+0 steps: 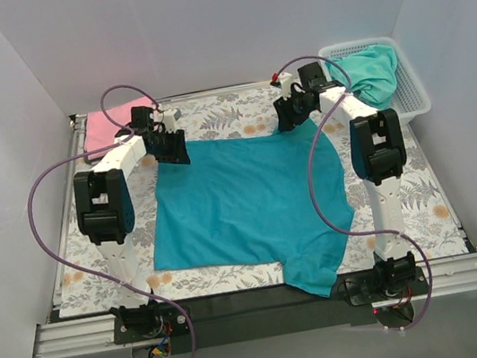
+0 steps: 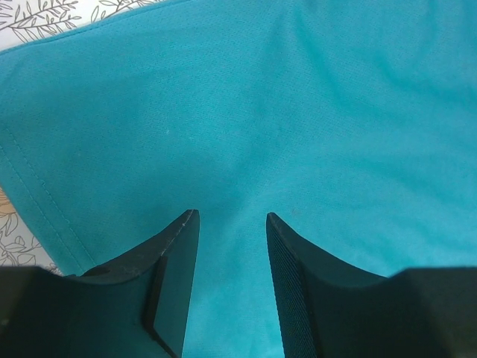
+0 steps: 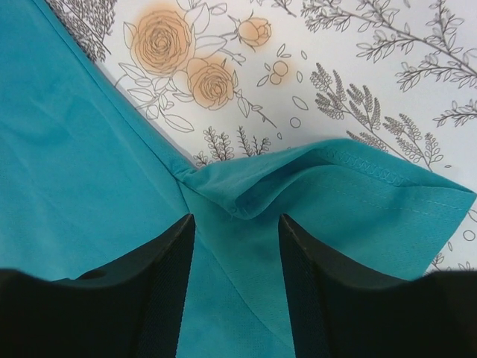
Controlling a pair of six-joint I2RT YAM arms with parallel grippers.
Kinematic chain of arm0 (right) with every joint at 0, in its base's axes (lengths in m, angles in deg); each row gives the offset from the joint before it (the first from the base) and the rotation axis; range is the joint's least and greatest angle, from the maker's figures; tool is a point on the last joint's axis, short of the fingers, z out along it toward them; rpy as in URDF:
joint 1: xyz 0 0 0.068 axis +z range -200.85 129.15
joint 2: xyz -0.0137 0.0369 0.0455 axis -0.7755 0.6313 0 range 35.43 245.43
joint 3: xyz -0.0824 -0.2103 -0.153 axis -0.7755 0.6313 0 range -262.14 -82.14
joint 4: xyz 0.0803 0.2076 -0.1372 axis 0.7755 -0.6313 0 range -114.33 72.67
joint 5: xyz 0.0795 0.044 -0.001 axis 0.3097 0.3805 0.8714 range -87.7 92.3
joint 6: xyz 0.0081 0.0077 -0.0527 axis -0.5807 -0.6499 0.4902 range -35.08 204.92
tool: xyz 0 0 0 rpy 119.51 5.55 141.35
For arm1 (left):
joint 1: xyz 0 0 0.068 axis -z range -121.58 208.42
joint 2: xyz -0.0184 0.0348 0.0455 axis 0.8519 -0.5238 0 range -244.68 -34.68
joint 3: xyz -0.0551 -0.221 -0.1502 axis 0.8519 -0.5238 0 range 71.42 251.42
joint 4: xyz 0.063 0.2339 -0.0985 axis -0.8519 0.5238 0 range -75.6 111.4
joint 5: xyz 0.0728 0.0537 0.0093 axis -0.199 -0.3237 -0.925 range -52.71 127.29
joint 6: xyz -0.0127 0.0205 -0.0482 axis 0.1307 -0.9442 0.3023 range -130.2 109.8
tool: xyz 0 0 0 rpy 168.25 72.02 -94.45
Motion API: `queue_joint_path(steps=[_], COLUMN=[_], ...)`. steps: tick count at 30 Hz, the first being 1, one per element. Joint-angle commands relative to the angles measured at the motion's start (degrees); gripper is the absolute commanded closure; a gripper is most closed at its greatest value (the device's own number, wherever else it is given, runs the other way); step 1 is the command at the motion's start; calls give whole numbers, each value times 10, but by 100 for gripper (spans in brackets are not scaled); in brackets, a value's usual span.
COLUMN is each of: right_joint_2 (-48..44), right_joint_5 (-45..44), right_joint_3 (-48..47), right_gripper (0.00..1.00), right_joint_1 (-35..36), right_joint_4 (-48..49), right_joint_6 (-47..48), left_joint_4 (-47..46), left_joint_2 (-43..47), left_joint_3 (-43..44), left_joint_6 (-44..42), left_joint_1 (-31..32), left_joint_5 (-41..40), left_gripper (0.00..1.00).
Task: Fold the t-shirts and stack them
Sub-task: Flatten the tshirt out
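The teal t-shirt [image 1: 246,200] is laid flat on the tabletop [image 1: 424,204], long axis left-right. Its 2 far corners are covered by the left tool [image 2: 231,216] and right tool [image 3: 235,220], both parted.

Bright, even light — soft shadows, sharp focus throughout.

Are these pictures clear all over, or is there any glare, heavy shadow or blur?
Top external view: soft, even light, no glare, only faint shadows around the deep teal-blue cloth t-shirt. Left wrist view: cloth sharp, with a dim shadow ahead of the left gripper. Right wrist view: grey floral-print table covering crisp, no blur.
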Motion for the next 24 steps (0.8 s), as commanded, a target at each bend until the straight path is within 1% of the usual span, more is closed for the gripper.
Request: queue_joint_path(steps=[1,3,4,6,7,9,10,12,13,18,24], right_joint_2=[1,-2,-2,1,4,12,16,27,32,43,80], right_joint_5=[-4,-4,-4,2,7,20,25,33,36,69,56], right_joint_3=[-11,-4,-3,-4,-7,-25,-33,-53,-60,-80,-112], right_gripper=[52,51,53,64,73,78,86,92,99,99,99], right_joint_1=[5,5,7,7,7,7,7,8,8,8,19], right_joint_4=[-14,-14,-14,-14,-12,-11,-10,-8,-8,15,48], right_joint_6=[-1,0,0,-1,-3,-10,-15,-17,-21,-37,-54], left_joint_4=[-2,-2,-3,-3,-3,-3,-3,-3,-3,-4,-6], left_joint_2=[-3,-6,-8,-12,-13,-18,-20,-24,-25,-27,-34], left_joint_3=[16,17,17,18,18,18,17,15,15,13,15], left_joint_6=[1,1,1,1,1,2,1,1,3,3,8], left_joint_1=[3,3,3,3,3,3,3,3,3,3,3], left_joint_5=[4,4,4,3,2,-2,-2,-3,-3,-3,0], left_gripper=[60,60,60,60,60,60,60,61,60,60,61])
